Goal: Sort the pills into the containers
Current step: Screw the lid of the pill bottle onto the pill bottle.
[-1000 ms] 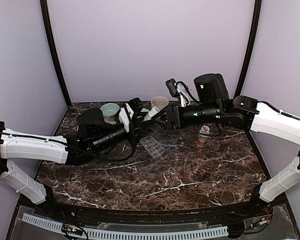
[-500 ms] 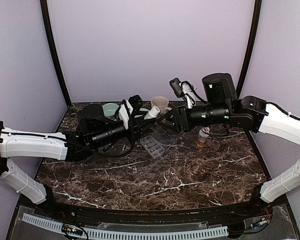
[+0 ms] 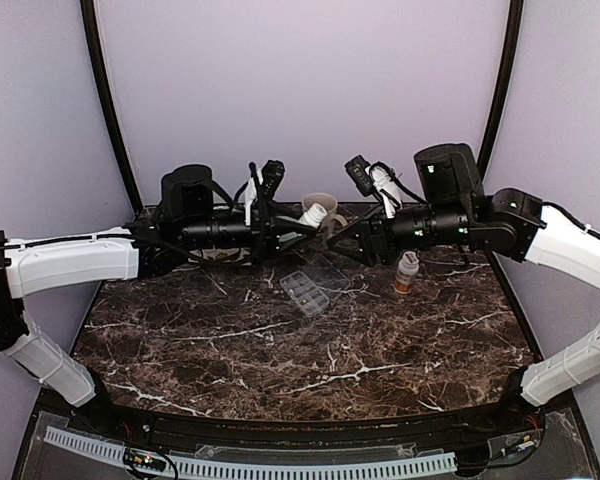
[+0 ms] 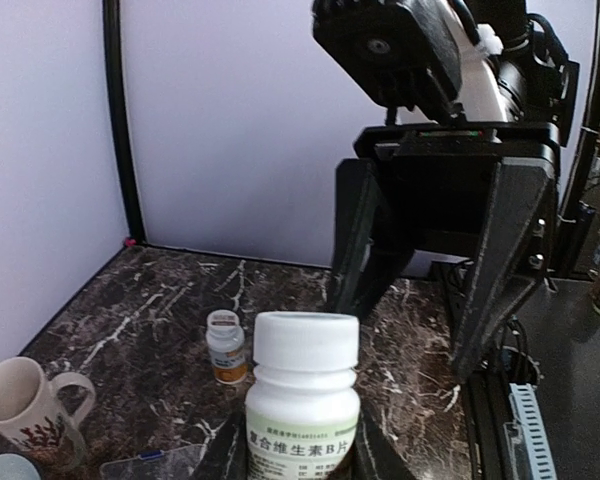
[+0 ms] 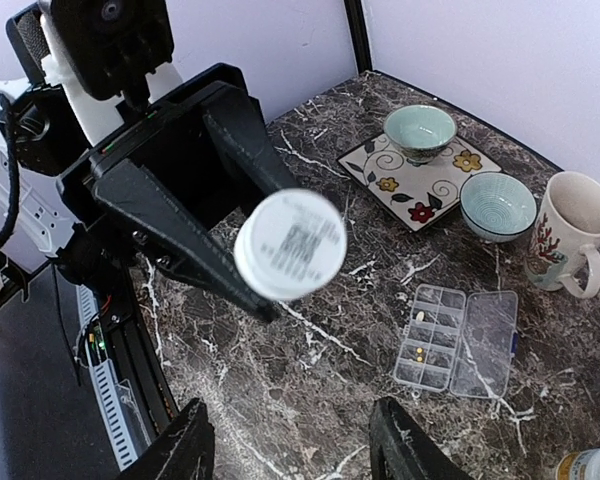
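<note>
The clear organiser box (image 3: 315,286) lies open on the marble table, lid flat to its right. In the right wrist view (image 5: 458,340) it holds a white pill and two small yellow pills (image 5: 420,352) in its compartments. My left gripper (image 3: 300,222) is shut on a white pill bottle (image 4: 302,400) with a white cap (image 5: 289,245), held in the air above the box. My right gripper (image 3: 348,232) is open and empty, facing the cap a short way off; its fingers (image 4: 500,270) stand wide apart. The right gripper (image 5: 295,450) shows low in its own view.
An amber pill bottle (image 3: 407,271) with a white cap stands right of the box. A cream mug (image 3: 320,205) stands at the back. Two pale green bowls (image 5: 425,130) (image 5: 497,205) sit by a flowered tile (image 5: 410,185).
My left arm has held the white bottle at about the same height. My right gripper has drawn back to the right, away from the cap, and stayed open.
</note>
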### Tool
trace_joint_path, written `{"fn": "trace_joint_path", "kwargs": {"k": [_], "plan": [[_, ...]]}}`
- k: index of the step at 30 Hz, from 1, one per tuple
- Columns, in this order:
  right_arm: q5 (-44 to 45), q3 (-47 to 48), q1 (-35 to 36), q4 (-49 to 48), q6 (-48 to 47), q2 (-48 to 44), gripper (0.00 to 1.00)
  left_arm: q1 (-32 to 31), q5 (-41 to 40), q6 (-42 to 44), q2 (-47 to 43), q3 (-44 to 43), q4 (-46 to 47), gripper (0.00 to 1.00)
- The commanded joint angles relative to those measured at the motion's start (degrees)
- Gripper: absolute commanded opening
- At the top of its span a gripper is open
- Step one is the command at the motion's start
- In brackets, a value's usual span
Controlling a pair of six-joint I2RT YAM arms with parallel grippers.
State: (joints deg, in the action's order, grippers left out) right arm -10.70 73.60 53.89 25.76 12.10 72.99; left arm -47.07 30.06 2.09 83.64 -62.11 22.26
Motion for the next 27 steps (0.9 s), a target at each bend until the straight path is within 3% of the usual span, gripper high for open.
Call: {"fn": "trace_joint_path", "kwargs": {"k": [1,8,27], "plan": [[-1.4,2.4,-1.1,0.1,-3.0,-0.5,0.53,0.5,13.5,-1.4,2.4,-4.3,-8.7,0.00],[-3.9,4.7,-2.1,2.1,-4.4,0.7,0.52,1.0,20.2,-1.1,5.5,-8.0,-14.1,0.00],[-10.8,6.1,-3.4,4.1,-3.8,3.3,0.46,2.1,23.4,-0.7,7.2,-9.8,-16.5,0.00]]}}
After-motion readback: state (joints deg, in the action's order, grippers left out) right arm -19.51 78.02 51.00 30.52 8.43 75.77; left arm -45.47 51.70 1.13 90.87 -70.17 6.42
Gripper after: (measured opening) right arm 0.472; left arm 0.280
